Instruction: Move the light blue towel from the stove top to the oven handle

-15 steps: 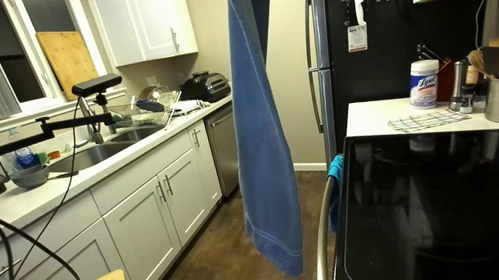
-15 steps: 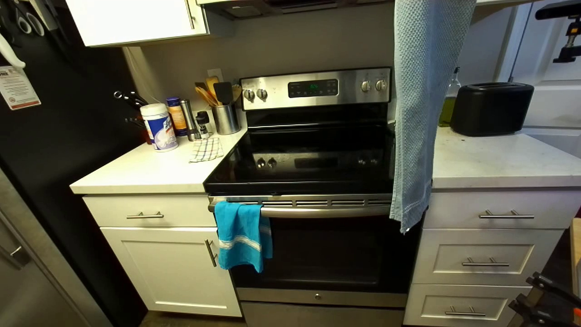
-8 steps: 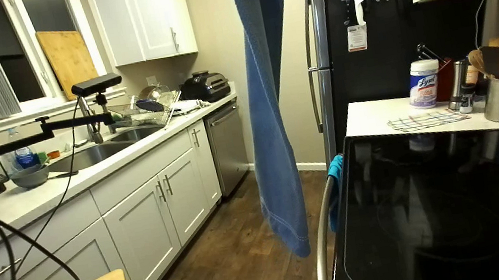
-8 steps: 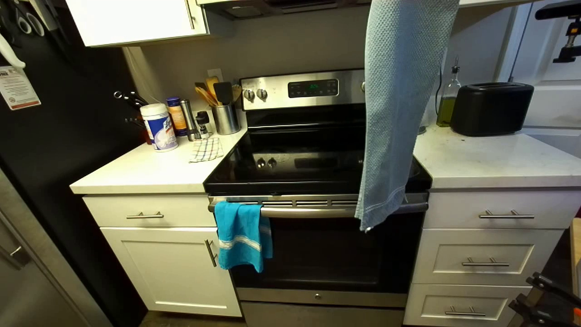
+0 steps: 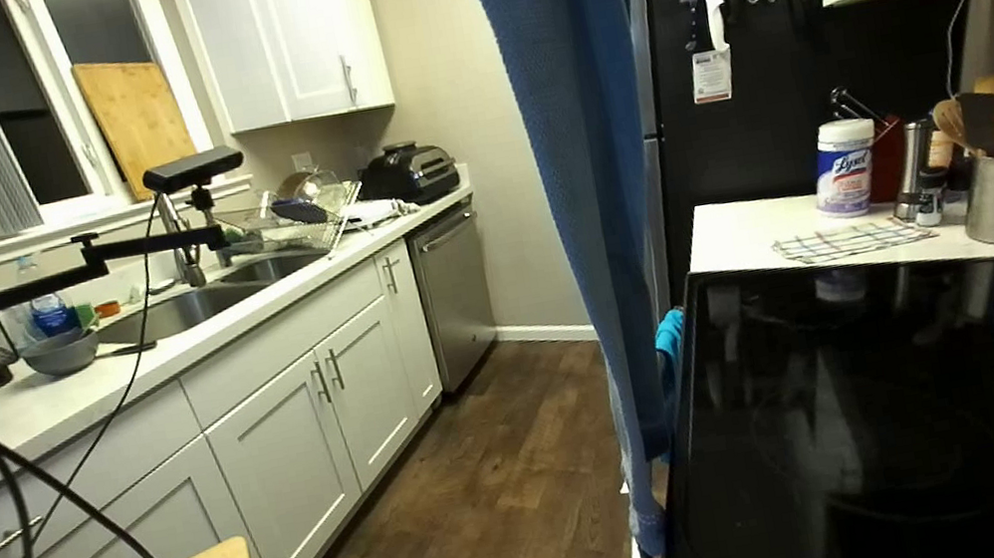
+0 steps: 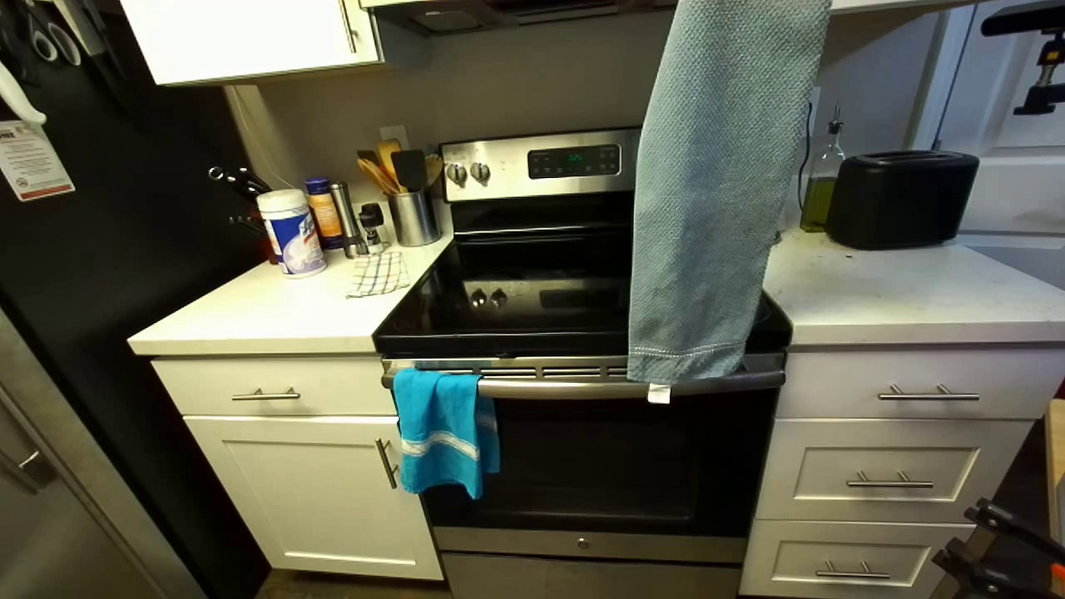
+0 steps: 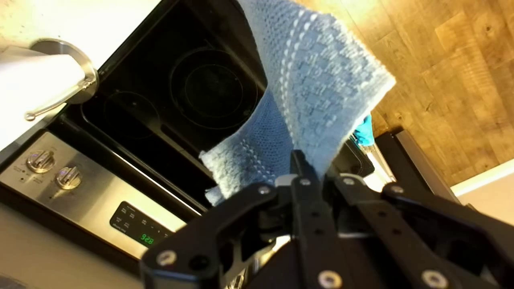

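Note:
In the wrist view my gripper [image 7: 315, 167] is shut on the light blue towel [image 7: 321, 76], whose folds fan out beyond the fingertips. Both exterior views show the towel [image 6: 715, 208] [image 5: 582, 154] hanging long from above the top edge, where the gripper is out of view. Its stitched hem and white tag [image 6: 659, 393] overlap the right part of the oven handle [image 6: 566, 389] in an exterior view; whether cloth and bar touch, I cannot tell. Behind it lies the glossy black stove top [image 6: 532, 312] [image 5: 815, 428], nothing lying on it.
A turquoise cloth [image 6: 441, 433] drapes over the handle's left end. White counters flank the stove, with a wipes canister [image 6: 291, 233] and utensil pot [image 6: 413, 218] on one, a toaster [image 6: 903, 200] and oil bottle [image 6: 824, 187] on the other. A paper towel holder [image 7: 80, 76] stands beside the cooktop.
The hanging towel has swung in over the oven front, going right in an exterior view and left in an exterior view facing the stove. Its hem now sits at handle height. The grip stays shut.

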Controlling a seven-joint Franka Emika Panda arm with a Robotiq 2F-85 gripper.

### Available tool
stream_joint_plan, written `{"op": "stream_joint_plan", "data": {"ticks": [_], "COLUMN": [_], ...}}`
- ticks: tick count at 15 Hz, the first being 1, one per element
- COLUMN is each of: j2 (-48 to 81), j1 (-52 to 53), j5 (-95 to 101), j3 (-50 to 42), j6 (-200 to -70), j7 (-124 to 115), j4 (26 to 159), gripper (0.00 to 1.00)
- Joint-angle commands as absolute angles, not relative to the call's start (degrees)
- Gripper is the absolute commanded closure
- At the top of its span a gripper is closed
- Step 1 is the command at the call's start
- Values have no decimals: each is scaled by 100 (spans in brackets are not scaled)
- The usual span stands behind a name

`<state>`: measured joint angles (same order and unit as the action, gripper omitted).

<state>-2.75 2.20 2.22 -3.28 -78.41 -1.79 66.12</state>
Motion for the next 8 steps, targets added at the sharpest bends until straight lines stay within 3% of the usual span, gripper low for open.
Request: {"op": "stream_joint_plan", "data": {"ticks": [1,8], "j2": [-215,-21], "j1": [196,180], "j5": [93,-75], "j3": [-387,-451], "j6": [-7757,-7722], "j7": [-307,-251], "j4": [6577,6544], "gripper": [98,98]}}
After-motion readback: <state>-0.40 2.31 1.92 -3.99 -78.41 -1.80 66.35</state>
